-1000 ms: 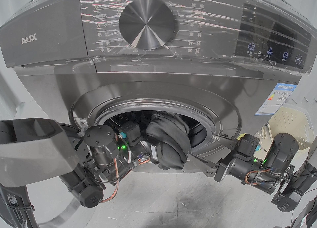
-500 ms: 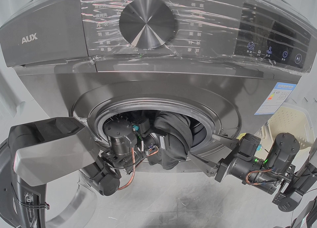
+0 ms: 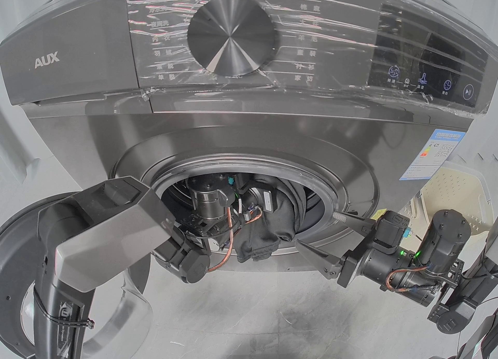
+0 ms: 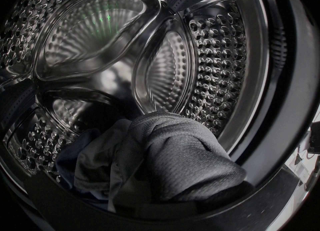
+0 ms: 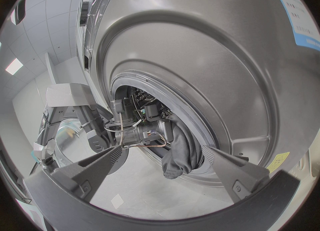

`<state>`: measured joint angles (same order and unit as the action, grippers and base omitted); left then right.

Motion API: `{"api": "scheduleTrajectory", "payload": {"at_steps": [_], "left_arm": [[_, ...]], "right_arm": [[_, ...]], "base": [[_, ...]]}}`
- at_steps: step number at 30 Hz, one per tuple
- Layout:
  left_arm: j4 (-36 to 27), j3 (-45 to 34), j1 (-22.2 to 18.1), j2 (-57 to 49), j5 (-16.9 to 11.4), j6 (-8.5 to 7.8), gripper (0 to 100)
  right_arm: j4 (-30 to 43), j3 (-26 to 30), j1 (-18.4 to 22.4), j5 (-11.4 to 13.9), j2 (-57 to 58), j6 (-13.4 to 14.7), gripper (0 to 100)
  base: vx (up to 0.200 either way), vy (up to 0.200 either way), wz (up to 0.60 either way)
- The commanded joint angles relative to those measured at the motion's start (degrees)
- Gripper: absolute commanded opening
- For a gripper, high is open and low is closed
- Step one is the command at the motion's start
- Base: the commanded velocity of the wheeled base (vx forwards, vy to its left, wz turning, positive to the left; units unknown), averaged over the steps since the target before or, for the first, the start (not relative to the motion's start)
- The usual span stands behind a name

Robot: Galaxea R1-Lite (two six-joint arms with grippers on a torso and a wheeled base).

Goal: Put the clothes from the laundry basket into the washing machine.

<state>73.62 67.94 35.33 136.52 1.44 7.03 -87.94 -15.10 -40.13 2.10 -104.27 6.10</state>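
The washing machine (image 3: 249, 137) stands with its round opening uncovered. My left gripper (image 3: 260, 202) is inside the opening, shut on a dark garment (image 3: 282, 214) that wraps over its fingers and hides them. The garment's tail (image 3: 253, 251) hangs out over the lower rim. From the left wrist, the same garment (image 4: 173, 155) lies at the drum's mouth, beside a grey-blue cloth (image 4: 90, 165) on the drum floor. My right gripper (image 3: 316, 229) is open and holds nothing, just right of the opening and close to the hanging garment (image 5: 181, 155). The cream laundry basket (image 3: 456, 188) stands at the right.
The machine's door (image 3: 26, 256) is swung open to the left, beside my left arm. The steel drum (image 4: 213, 58) is roomy behind the clothes. Pale floor (image 3: 270, 313) lies in front of the machine.
My left arm has pushed down and into the drum opening, carrying the dark garment further inside. Less of it hangs over the rim. The right arm has not moved.
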Motion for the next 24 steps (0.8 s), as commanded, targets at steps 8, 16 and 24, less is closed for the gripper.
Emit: {"api": "scheduleTrajectory", "payload": {"at_steps": [8,16,24], "left_arm": [[-4.10,18.46,-2.55,9.46,4.63,0.79,0],[-9.99,26.98,-4.39,9.73,8.41,2.90,0],[-10.16,27.25,-4.48,9.64,8.84,3.16,100]], "right_arm": [[-0.04,0.07,-0.03,0.01,-0.50,0.06,100],[-0.04,0.07,-0.03,0.10,-0.59,0.06,100],[-0.12,0.07,-0.03,0.10,-0.50,0.06,100]], "base": [[0.000,0.000,0.00],[0.000,0.000,0.00],[0.000,0.000,0.00]]}}
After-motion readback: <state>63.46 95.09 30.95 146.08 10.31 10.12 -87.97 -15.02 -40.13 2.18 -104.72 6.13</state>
